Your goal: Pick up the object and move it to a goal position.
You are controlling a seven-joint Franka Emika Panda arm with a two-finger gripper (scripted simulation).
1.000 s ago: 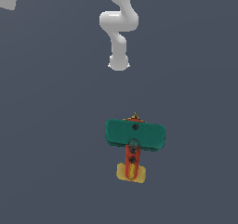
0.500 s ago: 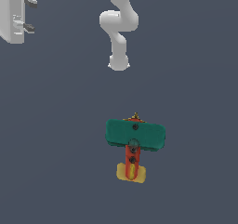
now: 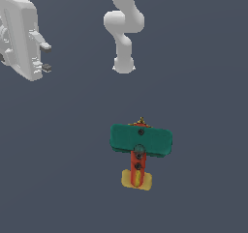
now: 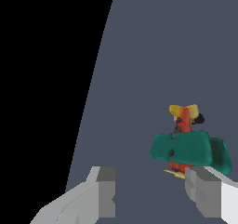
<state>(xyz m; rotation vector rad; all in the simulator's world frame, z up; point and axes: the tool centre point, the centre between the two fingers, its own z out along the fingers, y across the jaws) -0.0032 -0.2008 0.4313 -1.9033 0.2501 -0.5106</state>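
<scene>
One arm (image 3: 123, 29), one toy, and a wide grey surface (image 3: 203, 82) between them. My jaws (image 3: 45, 57) have swung down into the exterior view's upper left, where a second ago only a corner of them showed; they hang spread apart, gripping nothing. The plane (image 3: 140, 150) has not stirred: it lies flat on the surface toward the lower middle of that view, teal wing across, yellow tail nearest the camera, well apart from me. My wrist camera now frames the plane (image 4: 188, 144) off to the right, beyond my right fingertip, so the approach looks under way, with the grasp not yet begun.
</scene>
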